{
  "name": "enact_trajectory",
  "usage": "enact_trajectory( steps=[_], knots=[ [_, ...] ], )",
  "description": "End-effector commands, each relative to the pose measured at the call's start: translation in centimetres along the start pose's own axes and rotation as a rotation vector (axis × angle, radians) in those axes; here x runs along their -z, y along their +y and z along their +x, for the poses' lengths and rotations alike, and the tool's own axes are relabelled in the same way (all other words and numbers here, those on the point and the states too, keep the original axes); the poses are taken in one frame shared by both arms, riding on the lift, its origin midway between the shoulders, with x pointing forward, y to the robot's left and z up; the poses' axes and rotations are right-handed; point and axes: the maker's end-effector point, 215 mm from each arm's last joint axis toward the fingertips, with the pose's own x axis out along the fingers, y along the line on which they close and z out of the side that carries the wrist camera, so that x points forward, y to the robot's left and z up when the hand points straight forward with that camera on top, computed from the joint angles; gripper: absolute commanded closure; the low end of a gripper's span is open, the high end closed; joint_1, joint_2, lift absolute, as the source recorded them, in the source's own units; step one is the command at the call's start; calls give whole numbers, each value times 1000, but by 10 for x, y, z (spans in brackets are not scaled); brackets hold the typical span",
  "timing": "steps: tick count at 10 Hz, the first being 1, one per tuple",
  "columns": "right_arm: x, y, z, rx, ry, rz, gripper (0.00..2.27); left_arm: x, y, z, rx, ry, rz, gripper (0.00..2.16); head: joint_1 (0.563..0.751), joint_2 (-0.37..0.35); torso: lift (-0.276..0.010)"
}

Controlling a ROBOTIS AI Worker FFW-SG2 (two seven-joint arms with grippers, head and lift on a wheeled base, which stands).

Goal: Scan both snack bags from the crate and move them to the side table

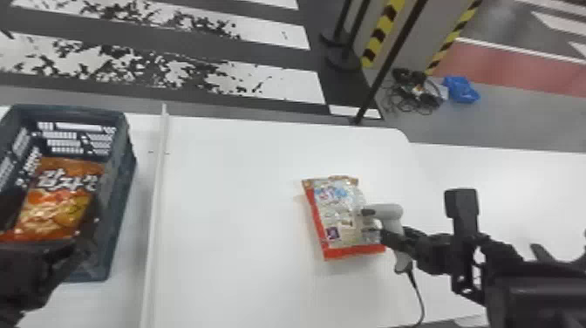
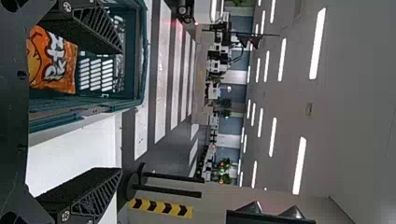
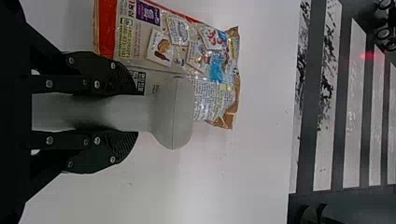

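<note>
Past the crate's wall [image 1: 120, 183] and a white ridge [image 1: 156, 192], open tabletop [image 1: 235, 196] spans to the red-edged snack bag [image 1: 338, 213]

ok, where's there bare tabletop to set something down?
Biggest: white table between the raised strip and the red-edged bag. Also beyond that bag, to the far edge. Crowded: the bag's right side, with scanner and right pincer; and the crate, with orange bag and left pincer over its near end.

Indoor hall, lab or workshop (can't tell which) | head view, upper left: crosswalk stripes [image 1: 296, 83] | upper right: hazard bands [image 1: 385, 26] | left wrist view: ceiling lights [image 2: 317, 44]
</note>
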Motion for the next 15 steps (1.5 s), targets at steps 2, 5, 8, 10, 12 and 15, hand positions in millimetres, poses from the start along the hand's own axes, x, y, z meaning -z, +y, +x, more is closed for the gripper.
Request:
enact_trajectory(
  steps=[2,5,8,10,12,15],
  knots=[
    [2,-1,2,2,12,0,2250,1,-1,-1,2,3,0,100,695,-272,-75],
    [2,2,6,-5,15,2,2250,2,-1,-2,2,6,0,100,695,-273,-75],
    [-1,-5,5,6,11,-1,2250,1,-1,-3,0,5,1,100,695,-269,-75],
    [-1,-23,1,31,7,13,2250,-1,0,-3,0,1,4,100,695,-278,-75],
    [-2,-42,5,56,-14,25,2250,0,0,-3,0,4,3,100,695,-303,-75],
    [3,-74,15,105,-20,37,2250,0,1,-3,-3,5,3,100,695,-336,-75]
  ],
)
